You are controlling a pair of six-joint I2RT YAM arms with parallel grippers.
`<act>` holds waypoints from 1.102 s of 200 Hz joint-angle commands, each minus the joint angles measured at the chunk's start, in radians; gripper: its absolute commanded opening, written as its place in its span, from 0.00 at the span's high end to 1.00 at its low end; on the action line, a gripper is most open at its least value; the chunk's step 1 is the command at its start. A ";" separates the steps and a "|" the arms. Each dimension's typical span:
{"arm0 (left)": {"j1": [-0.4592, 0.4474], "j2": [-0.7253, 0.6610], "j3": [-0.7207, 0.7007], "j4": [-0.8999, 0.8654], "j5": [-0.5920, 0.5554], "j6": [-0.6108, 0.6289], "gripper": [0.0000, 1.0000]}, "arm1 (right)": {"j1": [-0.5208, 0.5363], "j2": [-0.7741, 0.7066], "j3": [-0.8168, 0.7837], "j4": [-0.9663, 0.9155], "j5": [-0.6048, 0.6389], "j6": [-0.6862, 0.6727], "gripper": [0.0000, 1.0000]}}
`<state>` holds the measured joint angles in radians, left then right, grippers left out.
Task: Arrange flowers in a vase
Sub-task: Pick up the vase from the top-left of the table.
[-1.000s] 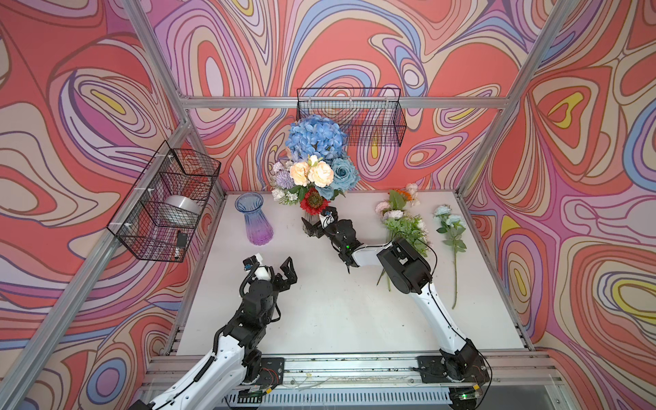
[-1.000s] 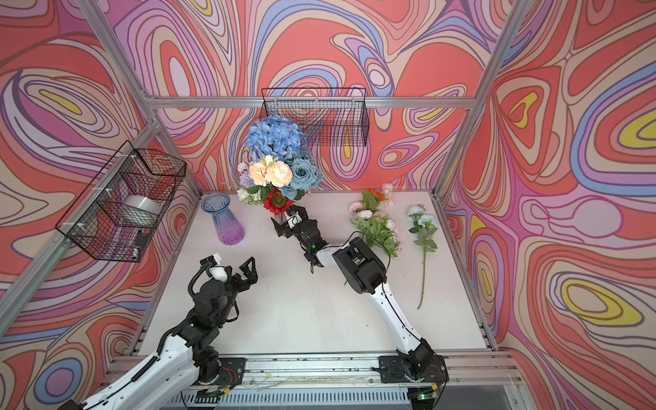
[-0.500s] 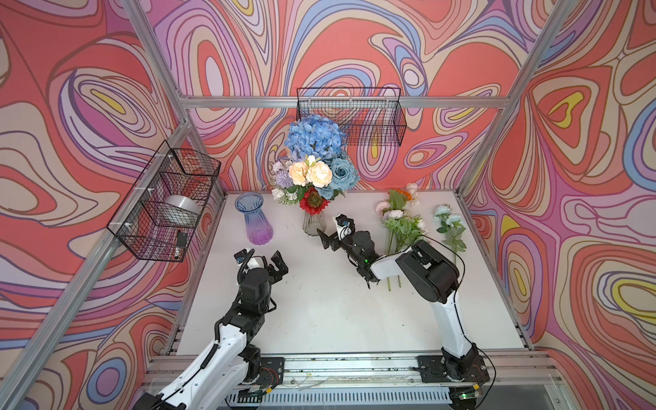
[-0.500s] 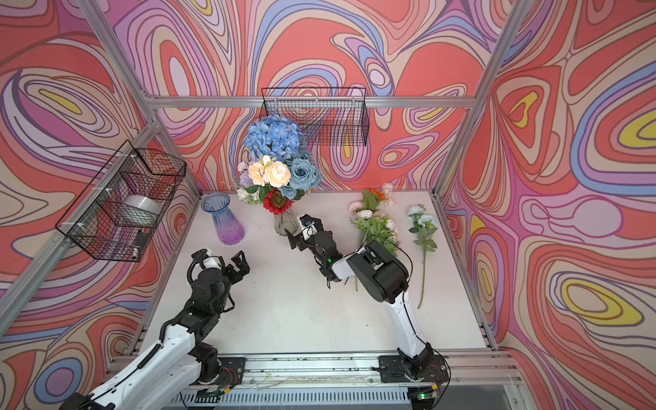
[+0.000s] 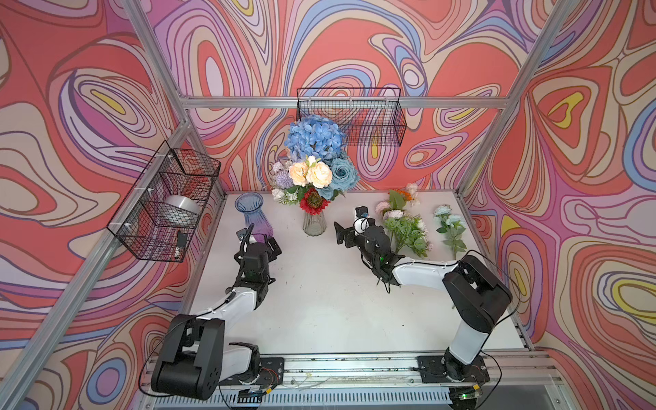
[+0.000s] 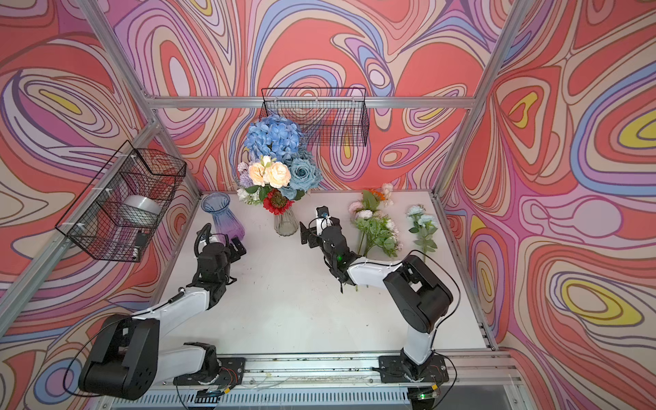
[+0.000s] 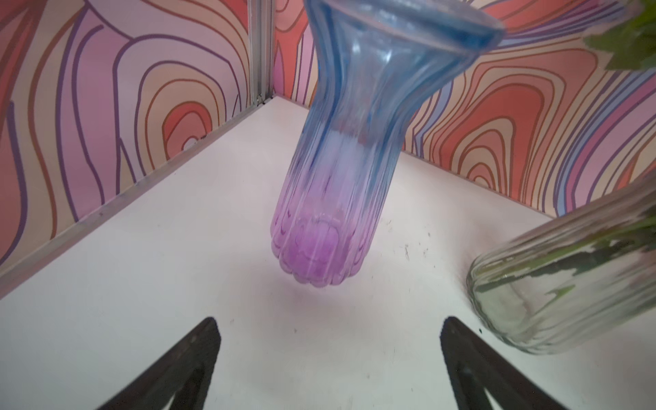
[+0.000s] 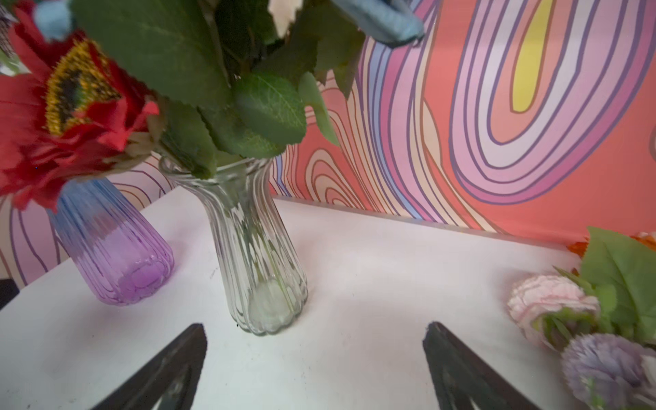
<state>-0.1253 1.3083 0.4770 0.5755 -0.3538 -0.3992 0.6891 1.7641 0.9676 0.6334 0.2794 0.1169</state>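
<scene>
A clear ribbed vase (image 5: 314, 224) (image 6: 286, 225) (image 8: 259, 255) stands at the back middle of the table. It holds flowers: a blue hydrangea (image 5: 314, 136), peach roses (image 5: 312, 174), an aqua rose (image 5: 343, 170) and a red sunflower (image 5: 314, 202) (image 8: 67, 106). More flowers (image 5: 404, 227) (image 6: 376, 230) lie loose at the back right, with a pale aqua stem (image 5: 451, 227) apart from them. My right gripper (image 5: 351, 229) (image 8: 314, 330) is open and empty, between the clear vase and the loose flowers. My left gripper (image 5: 259, 243) (image 7: 330, 326) is open and empty, just in front of an empty blue-purple vase (image 5: 253, 218) (image 7: 330, 195).
A wire basket (image 5: 167, 202) on the left wall holds a silver round thing (image 5: 181, 209). Another wire basket (image 5: 351, 120) hangs on the back wall behind the bouquet. Metal frame posts stand at the table's back corners. The white table (image 5: 319, 301) runs forward to the arms' base rail.
My right gripper has drawn back from the clear vase toward the right. My left gripper has moved to the back left, up to the blue-purple vase. Both stayed open.
</scene>
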 commanded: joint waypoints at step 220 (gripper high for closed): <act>0.167 0.531 0.540 0.088 0.227 0.215 0.06 | 0.003 -0.127 -0.040 -0.148 0.087 -0.037 0.02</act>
<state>0.0341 1.8114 0.9810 0.6502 -0.1390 -0.2150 0.6891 1.6657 0.9371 0.4828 0.3515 0.0944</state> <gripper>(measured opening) 0.972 0.984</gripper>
